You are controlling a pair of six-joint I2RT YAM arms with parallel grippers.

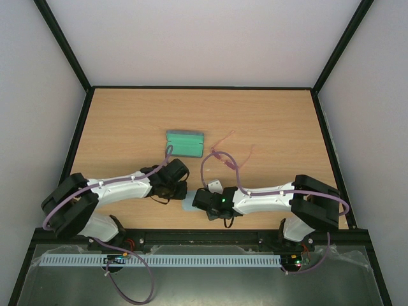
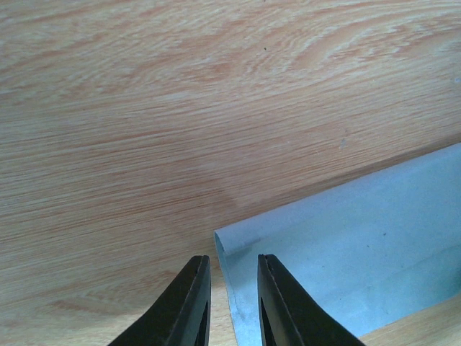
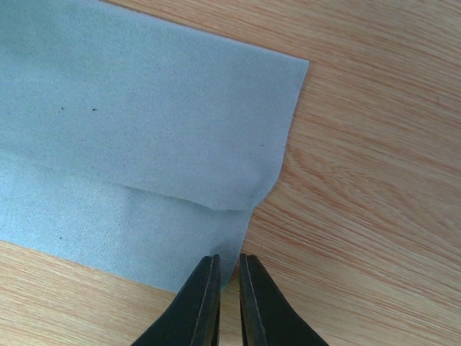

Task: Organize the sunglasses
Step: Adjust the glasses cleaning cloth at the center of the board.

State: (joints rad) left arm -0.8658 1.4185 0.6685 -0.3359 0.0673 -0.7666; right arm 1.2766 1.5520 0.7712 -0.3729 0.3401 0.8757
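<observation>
The pink-framed sunglasses (image 1: 228, 155) lie open on the table, right of centre, beyond both grippers. A light blue cloth (image 1: 189, 206) lies between the grippers near the front edge, with one layer folded over (image 3: 144, 130). My left gripper (image 2: 233, 259) is open, its fingers straddling the cloth's folded left edge (image 2: 360, 231) without pinching it. My right gripper (image 3: 228, 258) stands at the cloth's near right corner with a narrow gap between its fingers; wood shows through the gap. In the top view the left gripper (image 1: 180, 190) and right gripper (image 1: 197, 199) nearly meet over the cloth.
A green oblong case (image 1: 185, 143) lies open behind the left gripper, left of the sunglasses. Black frame rails edge the wooden table (image 1: 127, 121) on the left, right and back. Purple cables loop over both arms.
</observation>
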